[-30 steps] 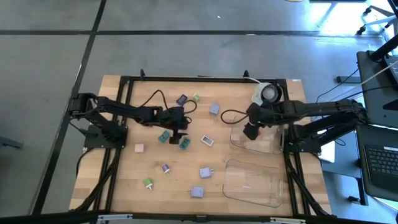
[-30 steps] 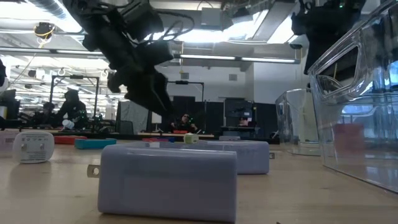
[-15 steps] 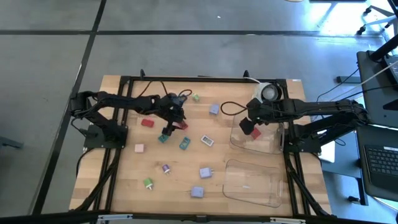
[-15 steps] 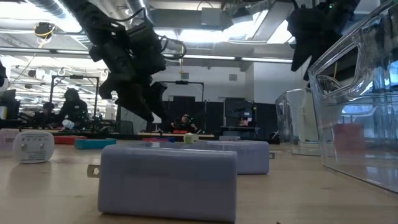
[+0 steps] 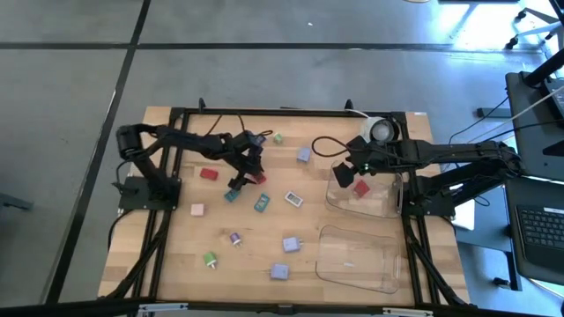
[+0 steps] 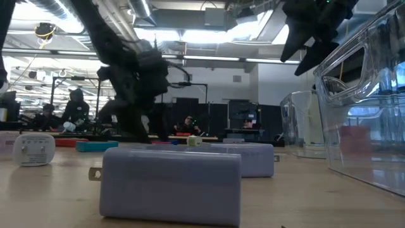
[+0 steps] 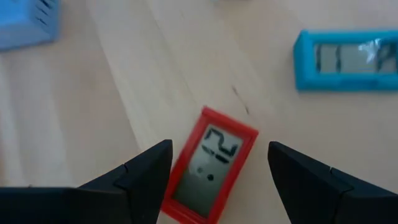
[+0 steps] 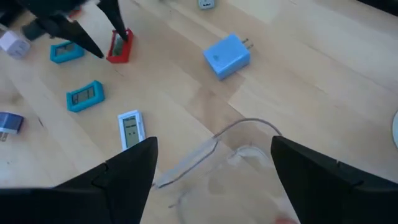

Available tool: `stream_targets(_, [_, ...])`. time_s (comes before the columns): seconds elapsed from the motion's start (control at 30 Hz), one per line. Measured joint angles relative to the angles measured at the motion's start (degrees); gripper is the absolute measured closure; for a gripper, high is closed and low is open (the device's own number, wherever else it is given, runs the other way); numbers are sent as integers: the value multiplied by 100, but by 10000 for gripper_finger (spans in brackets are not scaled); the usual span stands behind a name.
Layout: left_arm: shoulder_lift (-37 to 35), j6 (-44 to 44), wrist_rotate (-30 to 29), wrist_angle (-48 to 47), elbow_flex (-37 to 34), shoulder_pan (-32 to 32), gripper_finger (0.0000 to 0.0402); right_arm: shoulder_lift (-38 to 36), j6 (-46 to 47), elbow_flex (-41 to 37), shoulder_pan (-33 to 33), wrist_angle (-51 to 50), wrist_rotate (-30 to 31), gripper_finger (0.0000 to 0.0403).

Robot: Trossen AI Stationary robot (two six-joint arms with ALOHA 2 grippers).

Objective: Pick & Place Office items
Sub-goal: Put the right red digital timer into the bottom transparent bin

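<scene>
Centre-left of the high view: left gripper hangs over a red item, fingers spread, nothing held. Left wrist view shows that red item, a small framed display piece, flat on the wood betw. the two dark fingers, not touched by either; a teal item of the same shape lies at upper right of that frame, and a blue block at upper left.

Centre-right of the high view: right gripper sits at the left rim of a clear tray, fingers released, empty. A red piece lies inside that tray. A second clear tray lies at lower right of the table.

Loose items on the wood, high view:
- red piece left of the left gripper;
- teal pieces and, just below it;
- white piece, right of these;
- lavender block, upper centre; green piece near it;
- pink piece, left side;
- blue block and lavender block, lower centre;
- green piece, lower left.

White tape roll at upper right of the table. Low view: lavender block in the foreground; people seated in the room beyond.
</scene>
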Motion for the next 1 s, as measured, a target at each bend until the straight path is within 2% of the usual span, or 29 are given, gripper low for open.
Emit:
stream_targets(0.2, [594,113,263,-137,358,102,139,0,195,0,2,2,-1,87])
stream_targets(0.37, [602,154,198,-218,421,88,142,0,280,0,2,1,-17,87])
stream_targets(0.53, [465,68,86,-307,408,75,182,1,280,0,4,2,3,87])
stream_targets(0.7, [407,-362,-46,-289,397,8,249,1,279,0,2,2,285,87])
stream_targets(0.87, [387,-968,-157,-138,413,-51,250,2,278,0,2,31,600,87])
stream_targets(1.0, [174,-1650,-280,-109,722,-121,250,2,278,0,-8,395,647,87])
